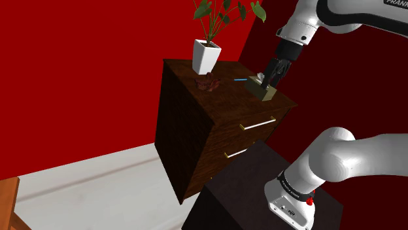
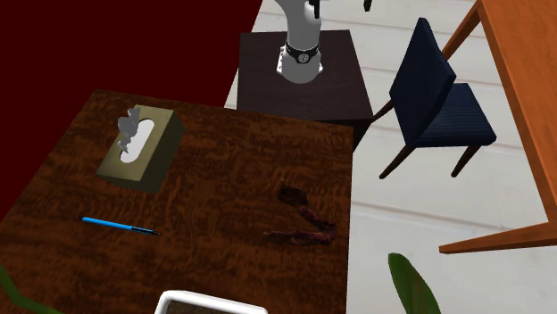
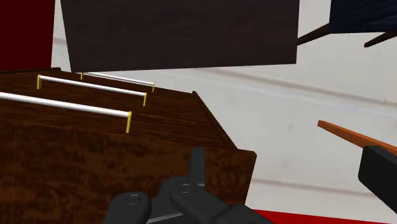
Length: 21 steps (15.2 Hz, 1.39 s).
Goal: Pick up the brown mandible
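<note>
stand: a dark box is seen at the shoulder view's lower right, with the white arm mounted on it.
chair: a dark blue seat on dark legs is set on the pale floor just beside the stand, next to an orange table.
chest of drawers: dark wood is shown, with pale bar handles capped in gold on its front; the small things are carried on its top.
tissue box: an olive box with white tissue standing up from its slot is placed near the front corner of the top by the dark red wall.
gripper: it is held high, overlapping the tissue box's upper edge in the shoulder view; contact cannot be told, nor whether it is apart or together. It is well apart from the mandible.
pen: a thin blue one is laid flat, between the tissue box and the mandible in the shoulder view.
mandible: a reddish-brown piece is laid flat on the top, near the edge over the pale floor and just beside the planter; nothing touches it.
planter: a white pot with a green plant is stood upright at the far side.
wall: plain red is seen behind.
</note>
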Available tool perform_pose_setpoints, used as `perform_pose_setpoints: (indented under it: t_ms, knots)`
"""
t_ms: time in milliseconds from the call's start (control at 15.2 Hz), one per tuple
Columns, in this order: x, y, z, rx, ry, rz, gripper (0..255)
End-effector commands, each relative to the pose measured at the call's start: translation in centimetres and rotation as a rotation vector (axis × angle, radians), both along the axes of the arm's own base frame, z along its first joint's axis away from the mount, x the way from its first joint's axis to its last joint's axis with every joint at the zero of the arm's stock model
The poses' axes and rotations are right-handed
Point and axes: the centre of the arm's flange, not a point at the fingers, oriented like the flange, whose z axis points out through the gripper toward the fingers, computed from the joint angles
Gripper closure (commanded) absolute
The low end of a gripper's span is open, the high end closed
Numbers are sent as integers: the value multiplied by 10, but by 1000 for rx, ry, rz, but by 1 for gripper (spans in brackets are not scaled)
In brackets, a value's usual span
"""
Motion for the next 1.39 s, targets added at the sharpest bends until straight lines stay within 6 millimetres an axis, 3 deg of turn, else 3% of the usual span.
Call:
perform_pose_setpoints:
  t_ms: [0,1320]
  knots:
    - [0,0,0,0,0,0,0]
    - [217,-34,-121,-161,-69,303,0]
